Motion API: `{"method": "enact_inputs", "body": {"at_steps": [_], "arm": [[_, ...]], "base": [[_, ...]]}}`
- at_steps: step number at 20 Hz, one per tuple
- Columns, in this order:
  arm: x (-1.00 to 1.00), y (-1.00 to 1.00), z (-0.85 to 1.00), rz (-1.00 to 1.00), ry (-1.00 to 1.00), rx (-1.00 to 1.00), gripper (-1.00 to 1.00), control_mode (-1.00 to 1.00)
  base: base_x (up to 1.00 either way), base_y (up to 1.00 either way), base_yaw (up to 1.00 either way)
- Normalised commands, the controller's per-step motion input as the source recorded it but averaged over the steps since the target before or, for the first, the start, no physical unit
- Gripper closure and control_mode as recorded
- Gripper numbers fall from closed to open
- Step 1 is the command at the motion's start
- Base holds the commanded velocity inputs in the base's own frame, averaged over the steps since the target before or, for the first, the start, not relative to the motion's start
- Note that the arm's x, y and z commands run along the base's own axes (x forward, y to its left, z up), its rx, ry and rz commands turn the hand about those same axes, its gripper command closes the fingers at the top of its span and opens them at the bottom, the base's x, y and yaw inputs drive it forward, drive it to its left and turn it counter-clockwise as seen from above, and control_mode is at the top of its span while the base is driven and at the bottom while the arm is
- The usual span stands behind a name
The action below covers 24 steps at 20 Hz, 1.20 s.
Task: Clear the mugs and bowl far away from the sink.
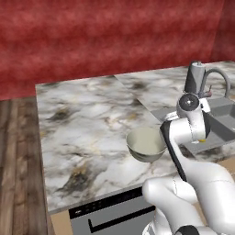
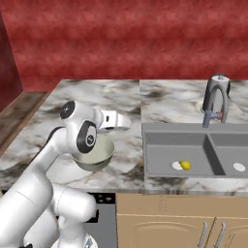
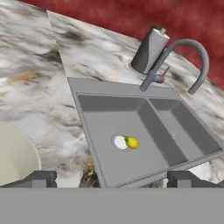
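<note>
Bowl (image 1: pixel 146 144) on marble counter (image 1: pixel 87 124), red wall (image 1: pixel 92 36) behind

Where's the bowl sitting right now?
The bowl sits on the marble counter near its front edge, left of the sink in both base views, beside the arm and empty.
</note>
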Motion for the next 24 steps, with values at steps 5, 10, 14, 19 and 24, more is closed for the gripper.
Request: {"method": "enact_inputs", "body": {"at_steps": [5,10,14,19,24], "arm": [[0.01,0.02,0.23,0.18,0.42,0.05,-1.00,-1.00],[-0.01,-0.14,-0.03,0.11,0.05,0.22,-1.00,-1.00],[0.00,0.01,-0.32,0.00,-0.04,0.03,-1.00,-1.00],[0.00,0.12,-0.47,0.01,0.00,0.03,-1.00,-1.00],[0.00,0.19,-0.47,0.00,0.00,0.02,-1.00,-1.00]], "base": [[0.00,0.00,0.00],[0.00,0.00,0.00],[0.00,0.00,0.00],[0.00,0.00,0.00],[0.00,0.00,0.00]]}}
